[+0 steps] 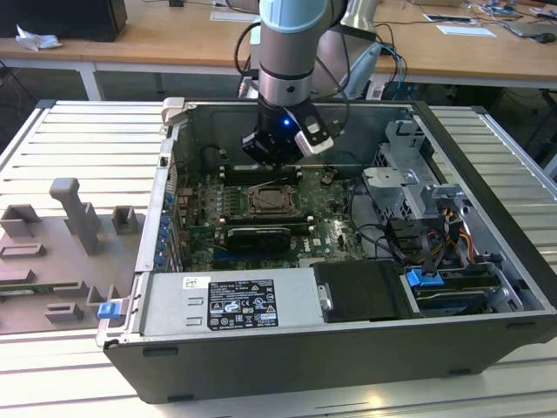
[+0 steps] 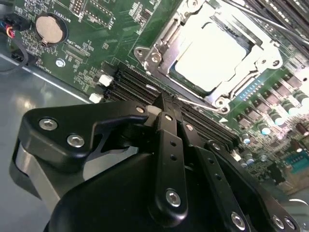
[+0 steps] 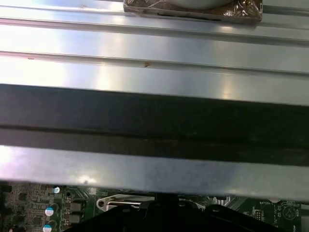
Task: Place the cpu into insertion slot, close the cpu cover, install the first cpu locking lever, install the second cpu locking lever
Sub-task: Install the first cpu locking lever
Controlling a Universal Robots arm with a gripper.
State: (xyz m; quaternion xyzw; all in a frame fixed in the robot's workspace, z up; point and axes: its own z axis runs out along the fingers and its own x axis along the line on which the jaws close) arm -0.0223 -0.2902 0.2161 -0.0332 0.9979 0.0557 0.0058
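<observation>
In the exterior view my gripper [image 1: 272,164] hangs inside the open computer case, just behind the insertion slot [image 1: 270,201] on the green board. The second wrist view shows the pale cpu [image 2: 212,58] lying flat in the slot. The silvery cpu cover [image 2: 166,36] is folded down around it. A thin metal locking lever [image 2: 203,107] runs along the slot's near edge. My gripper [image 2: 163,100] is shut, with its tips over the memory slots at that lever's end. I cannot tell whether they touch it.
A black graphics card [image 1: 252,235] lies in front of the slot, and the power supply [image 1: 231,303] fills the case's front. The drive cage [image 1: 409,187] and cables [image 1: 435,244] crowd the exterior view's right. Grey fixtures [image 1: 74,213] stand on the table outside.
</observation>
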